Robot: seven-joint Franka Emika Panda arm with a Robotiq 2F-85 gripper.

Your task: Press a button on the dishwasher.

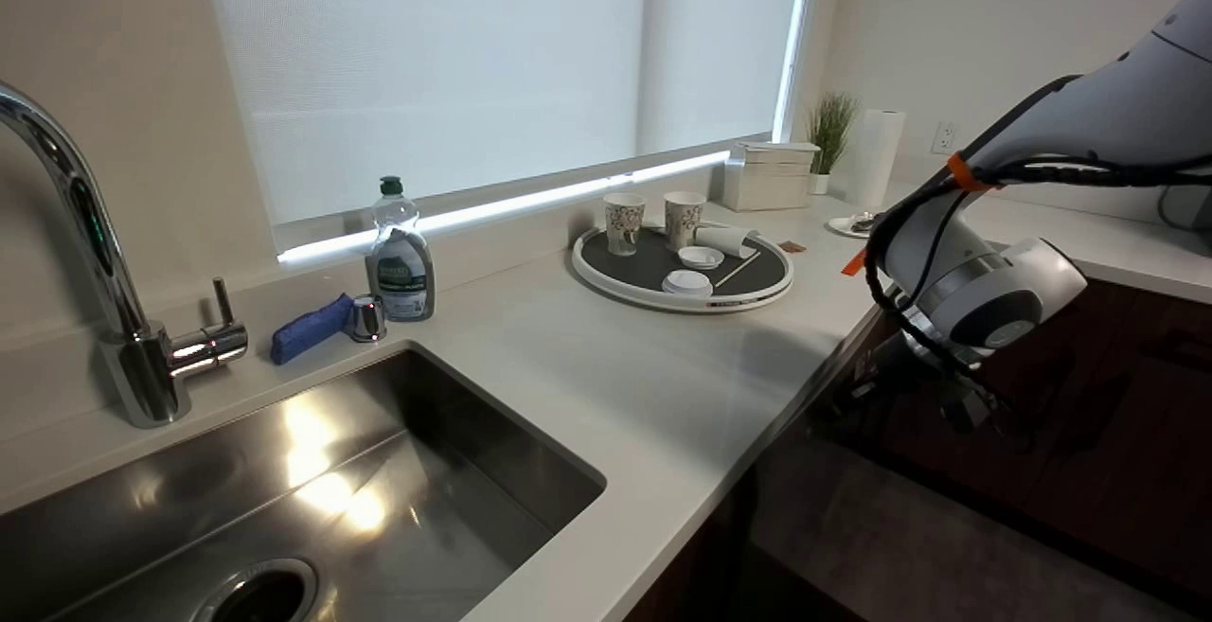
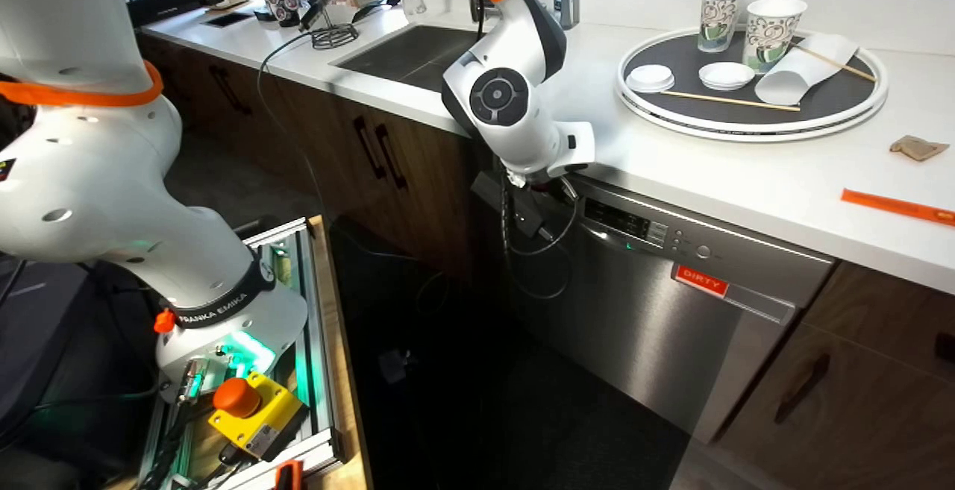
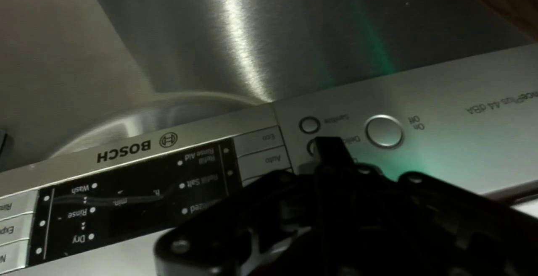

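Gripper (image 3: 334, 148), tips pressed together, points at the control panel (image 3: 445, 141) of the dishwasher (image 2: 642, 311), which sits beneath the front edge of the counter (image 2: 671, 165) and looks rigid, slick and likely heavy, wanting no grasp, just a square push on a round button (image 3: 384, 132).

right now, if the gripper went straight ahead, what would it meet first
Most likely the control panel of the dishwasher, near the small round buttons; depth is unclear, so the jaws may already touch it.
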